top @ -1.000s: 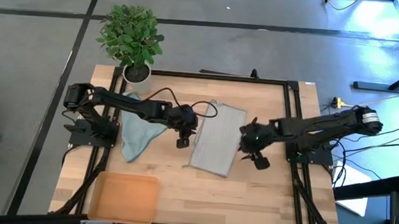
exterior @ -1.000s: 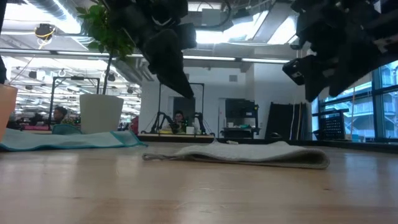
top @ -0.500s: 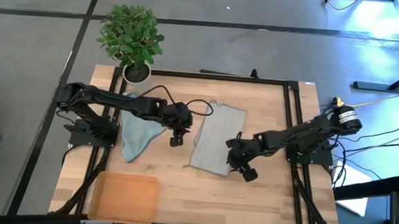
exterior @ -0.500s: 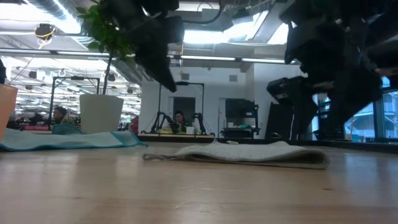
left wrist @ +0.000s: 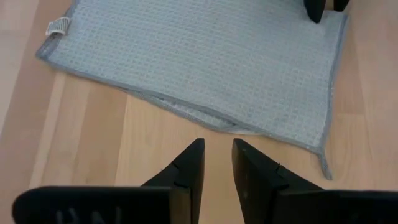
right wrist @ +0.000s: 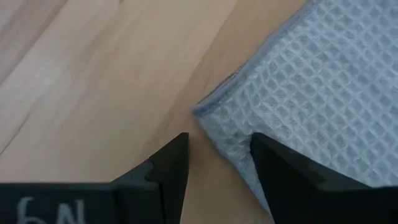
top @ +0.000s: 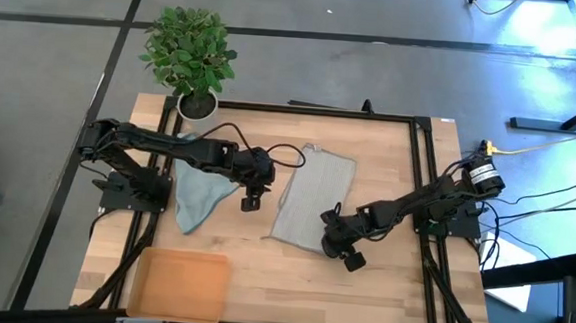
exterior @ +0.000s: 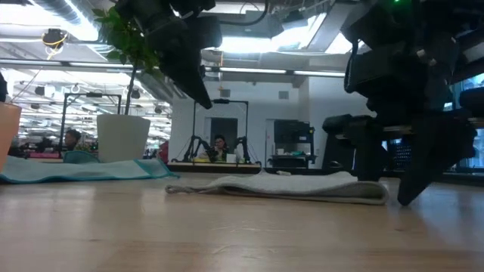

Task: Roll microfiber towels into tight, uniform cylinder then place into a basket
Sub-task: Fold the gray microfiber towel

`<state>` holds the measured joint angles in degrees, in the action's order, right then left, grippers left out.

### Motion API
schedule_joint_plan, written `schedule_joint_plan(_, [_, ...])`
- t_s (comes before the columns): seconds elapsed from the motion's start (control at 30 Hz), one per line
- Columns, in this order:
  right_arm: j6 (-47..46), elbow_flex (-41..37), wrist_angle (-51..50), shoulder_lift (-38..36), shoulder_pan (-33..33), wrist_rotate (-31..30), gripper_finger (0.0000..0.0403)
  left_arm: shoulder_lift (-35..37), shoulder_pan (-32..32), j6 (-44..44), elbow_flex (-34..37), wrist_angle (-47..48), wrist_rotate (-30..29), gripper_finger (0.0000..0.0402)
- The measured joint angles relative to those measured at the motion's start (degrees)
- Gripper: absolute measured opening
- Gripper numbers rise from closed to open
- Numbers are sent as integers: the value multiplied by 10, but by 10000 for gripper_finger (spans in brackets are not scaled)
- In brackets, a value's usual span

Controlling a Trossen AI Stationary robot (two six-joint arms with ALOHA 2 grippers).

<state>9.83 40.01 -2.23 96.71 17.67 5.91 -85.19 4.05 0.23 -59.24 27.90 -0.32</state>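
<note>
Lying flat: waffle-weave grey towel (top: 310, 200); right pincer (right wrist: 217, 163) spread at corner.

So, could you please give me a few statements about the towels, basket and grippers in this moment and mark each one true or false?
1. The grey towel lies flat and unrolled on the table. True.
2. The basket already holds a rolled towel. False: it is empty.
3. The right gripper is open, down at a corner of the grey towel. True.
4. The left gripper holds the blue towel. False: it holds nothing and hangs above the wood between the two towels, fingers nearly together.
5. The plant pot stands at the front edge beside the basket. False: it stands at the far left corner, behind the blue towel.
</note>
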Motion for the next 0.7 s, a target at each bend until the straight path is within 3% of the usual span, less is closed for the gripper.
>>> schedule_joint_plan(0.27, [-82,-1,20,3,-1,-45,161,0,-1,-12,0,0,0,74])
schedule_joint_plan(0.57, [-141,-2,23,4,-2,-70,15,0,-2,-12,0,1,0,74])
schedule_joint_plan(0.7, [-151,-2,23,4,-7,-68,12,0,-13,0,0,2,0,74])
